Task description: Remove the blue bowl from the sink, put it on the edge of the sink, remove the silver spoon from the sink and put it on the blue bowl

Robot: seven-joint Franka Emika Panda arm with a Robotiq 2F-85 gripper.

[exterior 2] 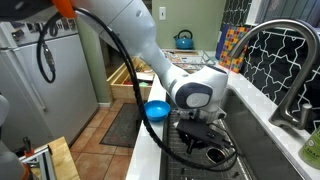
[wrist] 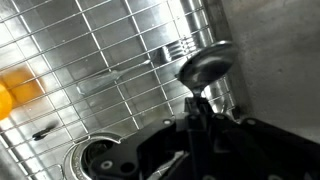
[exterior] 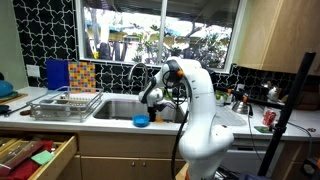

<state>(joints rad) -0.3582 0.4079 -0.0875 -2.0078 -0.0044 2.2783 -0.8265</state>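
- Wrist view: black Robotiq gripper (wrist: 197,120) comes in from the bottom. Its jaws are pinched on the thin handle of a shiny silver spoon (wrist: 207,65).
- The round head of the spoon points away from the fingers, over the wire grid (wrist: 90,50) that lines the floor of the wide rectangular steel sink (wrist: 250,30).
- I can't tell from here whether the spoon is off the grid or touching it.
- Only the wrist view shows the spoon. In both exterior views the arm and gripper body hide it.
- The wrist view also shows a blurred small orange thing (wrist: 18,92) at the left edge and the round drain (wrist: 100,158) at the lower left.
- It doesn't show the bowl at all.
- In both exterior views the small round bright blue bowl (exterior: 141,121) is out of the basin. It sits upright on the pale countertop edge (exterior: 110,119) at the front of the sink, just beside the arm.
- In an exterior view the bowl (exterior 2: 157,109) is on the rim right beside the wrist joint, and the gripper (exterior 2: 207,143) is down inside the basin.
- A curved steel faucet (exterior 2: 283,50) shows large in that view.
- A wire dish rack (exterior: 65,104) on the counter beside the sink is clear in only one exterior view.
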